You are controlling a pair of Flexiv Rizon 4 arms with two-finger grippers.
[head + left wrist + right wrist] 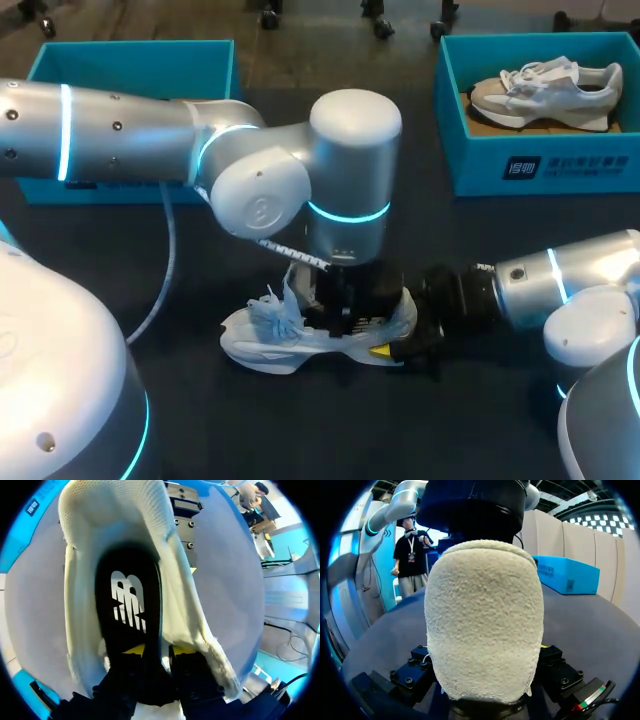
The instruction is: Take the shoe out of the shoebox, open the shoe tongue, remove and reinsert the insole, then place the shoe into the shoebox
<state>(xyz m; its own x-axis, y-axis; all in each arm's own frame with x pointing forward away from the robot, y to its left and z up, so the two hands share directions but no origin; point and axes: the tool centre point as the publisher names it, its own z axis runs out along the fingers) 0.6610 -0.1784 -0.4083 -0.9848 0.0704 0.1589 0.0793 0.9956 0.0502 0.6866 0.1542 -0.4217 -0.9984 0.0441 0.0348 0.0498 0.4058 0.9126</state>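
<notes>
Your left gripper (157, 652) points down into the shoe (270, 335), which lies on the table (300, 440) with its toe pointing away from your right gripper (400, 345). The left fingers stand only a little apart. One is over the near end of the black insole (129, 600) and the other is just beyond its edge, and the rest of it lies ahead of them inside the shoe. Your right gripper comes in level at the heel, its fingers spread wide and clasping the heel on each side. Well beyond it, a second shoe (545, 88) lies in the right box (530, 165). The left box (130, 60) sits beyond your left arm.
</notes>
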